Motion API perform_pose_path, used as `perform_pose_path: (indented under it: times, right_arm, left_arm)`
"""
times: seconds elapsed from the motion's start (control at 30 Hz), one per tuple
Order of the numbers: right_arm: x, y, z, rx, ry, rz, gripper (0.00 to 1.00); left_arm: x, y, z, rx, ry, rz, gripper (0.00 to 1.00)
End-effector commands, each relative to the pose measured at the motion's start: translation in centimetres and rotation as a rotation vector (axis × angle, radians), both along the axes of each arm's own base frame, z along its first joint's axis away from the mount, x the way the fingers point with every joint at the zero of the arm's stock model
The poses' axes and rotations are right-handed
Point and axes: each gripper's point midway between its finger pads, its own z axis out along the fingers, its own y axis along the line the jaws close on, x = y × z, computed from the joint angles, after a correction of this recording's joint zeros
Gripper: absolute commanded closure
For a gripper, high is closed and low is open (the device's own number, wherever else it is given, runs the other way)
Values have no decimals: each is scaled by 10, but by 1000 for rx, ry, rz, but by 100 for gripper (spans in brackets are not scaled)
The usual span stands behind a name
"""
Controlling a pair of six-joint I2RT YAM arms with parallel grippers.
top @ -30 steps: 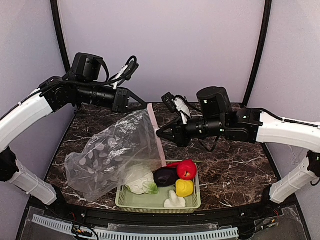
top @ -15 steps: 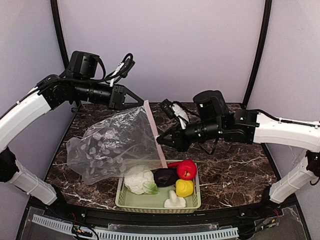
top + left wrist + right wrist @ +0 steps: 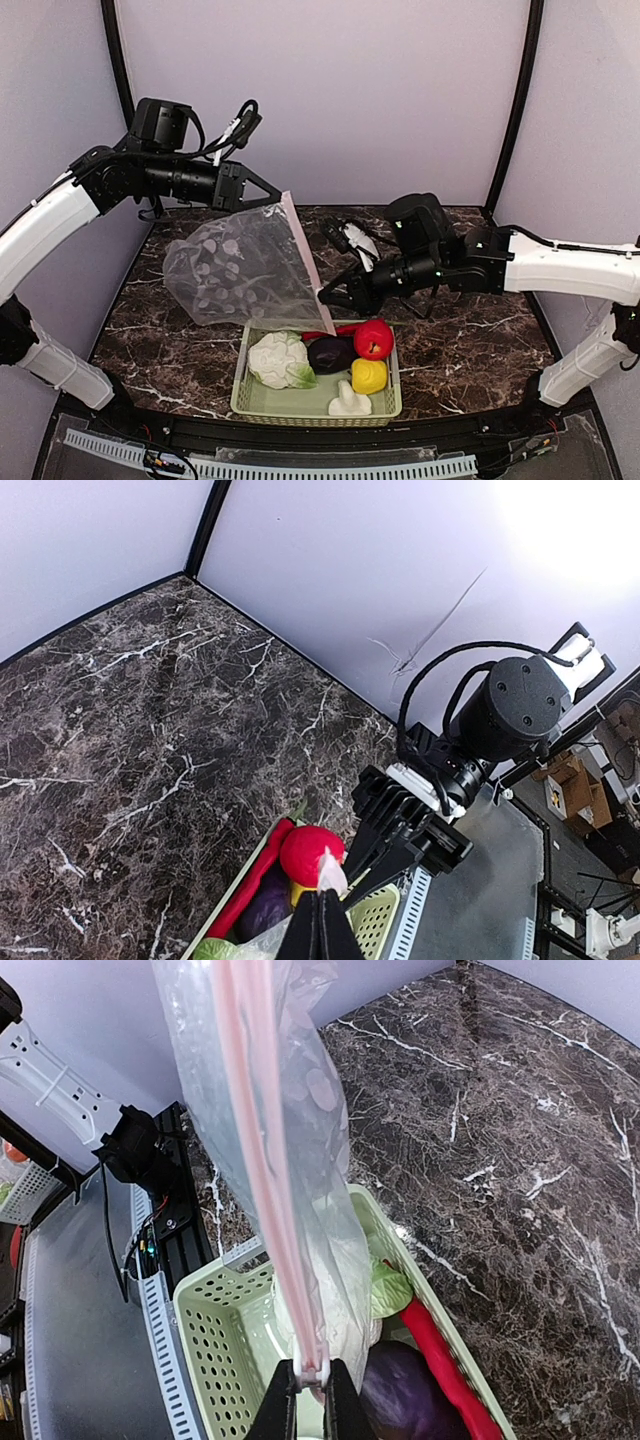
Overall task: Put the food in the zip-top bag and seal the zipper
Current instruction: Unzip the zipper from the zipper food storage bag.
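Food (image 3: 330, 353) in basket (image 3: 290, 411), zip-top bag (image 3: 240, 270) aloft

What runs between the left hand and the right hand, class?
The zipper of the zip-top bag, one end pinched by the left hand, the slider partway along by the right hand; the top view shows it.

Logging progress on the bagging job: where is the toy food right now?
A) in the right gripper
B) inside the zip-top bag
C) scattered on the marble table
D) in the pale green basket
D: the cauliflower, eggplant and red pepper lie in the basket; the zip-top bag hangs pinched between left gripper and right gripper.
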Motion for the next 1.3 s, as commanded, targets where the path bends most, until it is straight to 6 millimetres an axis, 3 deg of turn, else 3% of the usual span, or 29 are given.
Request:
perform_pose_path:
  times: [0.0, 1.27]
  right_arm:
    - [-10, -17, -38, -114, 95, -5, 100]
    - [-33, -29, -71, -185, 189, 17, 100]
  left_arm:
    - [0, 14, 50, -97, -129, 21, 99]
    - [29, 35, 50, -116, -118, 71, 99]
